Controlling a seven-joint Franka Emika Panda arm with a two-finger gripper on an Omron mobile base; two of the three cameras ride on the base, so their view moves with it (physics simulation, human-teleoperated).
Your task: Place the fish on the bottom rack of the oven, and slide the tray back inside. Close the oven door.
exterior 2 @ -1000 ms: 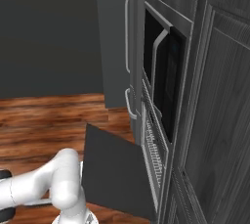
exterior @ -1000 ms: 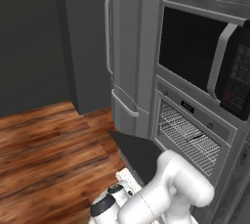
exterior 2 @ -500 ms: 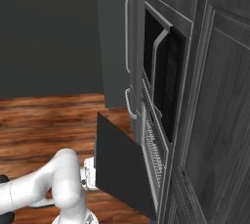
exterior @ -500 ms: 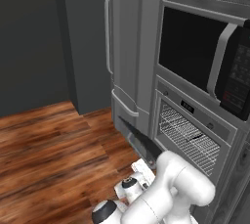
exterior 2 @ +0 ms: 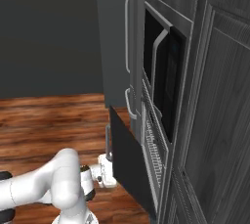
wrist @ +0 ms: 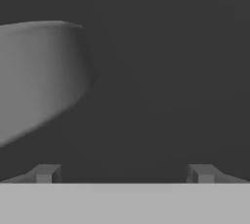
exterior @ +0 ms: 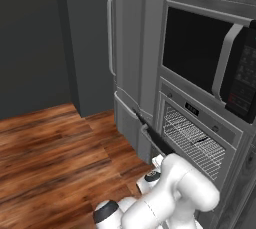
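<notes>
I see the oven door, a flat dark matte panel, tilted about half open in front of the oven. Behind it the bottom rack, a thin silver wire grid, sits inside with the fish, a dark slender sliver, on it. My end effector is released, fingers wide apart, facing the door's smooth face beside its rounded grey handle.

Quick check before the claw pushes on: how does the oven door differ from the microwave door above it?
The oven door stands about half open, tilted out from its bottom hinge; the microwave door is shut flat. The oven door carries a horizontal bar handle, the microwave door a vertical curved handle. Both are dark panels in the same cabinet column.
</notes>
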